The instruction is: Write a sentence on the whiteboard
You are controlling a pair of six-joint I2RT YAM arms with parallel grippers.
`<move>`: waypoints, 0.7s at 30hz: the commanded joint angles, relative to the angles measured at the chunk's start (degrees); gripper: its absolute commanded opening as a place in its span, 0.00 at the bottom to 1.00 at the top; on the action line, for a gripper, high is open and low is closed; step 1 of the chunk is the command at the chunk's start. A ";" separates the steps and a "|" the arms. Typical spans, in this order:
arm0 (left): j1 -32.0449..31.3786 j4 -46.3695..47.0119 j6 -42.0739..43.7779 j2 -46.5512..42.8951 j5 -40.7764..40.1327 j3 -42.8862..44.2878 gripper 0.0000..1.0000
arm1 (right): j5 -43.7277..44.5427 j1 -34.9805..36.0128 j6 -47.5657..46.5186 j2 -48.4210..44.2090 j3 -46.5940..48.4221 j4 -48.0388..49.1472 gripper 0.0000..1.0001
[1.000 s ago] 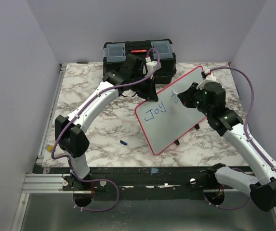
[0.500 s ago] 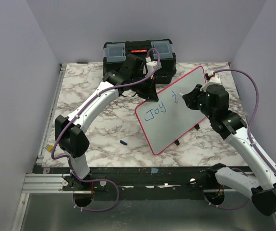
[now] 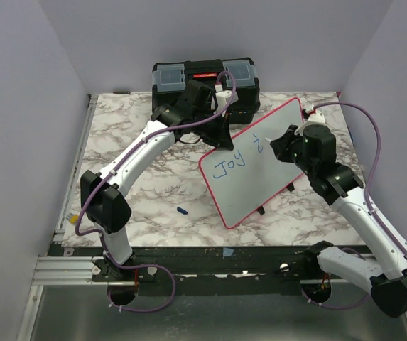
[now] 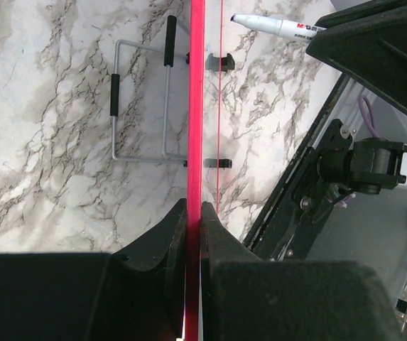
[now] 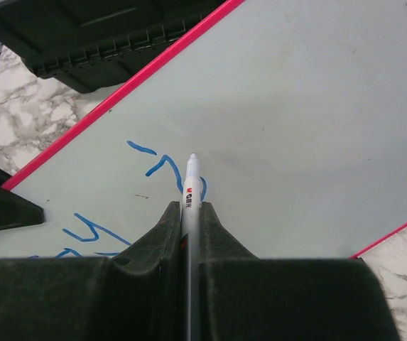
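In the top view the whiteboard is in the centre-right of the frame, above the marble table. It is set diagonally, with one corner toward the upper right. The left gripper is at the board's upper-left edge. The left wrist view shows it clenched on the thin red rim, which runs straight up the middle of that picture between the two black fingers. In the left part of this view a wire stand is seen against the marble. The right gripper is grasping a white marker, which points up the frame toward the board surface. The marker's tip is just beside some short blue strokes, and I cannot tell if it touches the board. In the top view the blue word "Joy" is in the left part of the board. A black toolbox sits at the top centre, behind the board. A small blue piece lies on the table, to the lower left of the board.
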 commanded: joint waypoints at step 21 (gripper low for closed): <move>-0.99 -1.31 2.11 -2.53 1.25 -0.85 0.00 | -0.02 -0.14 -0.95 3.72 1.53 1.19 0.01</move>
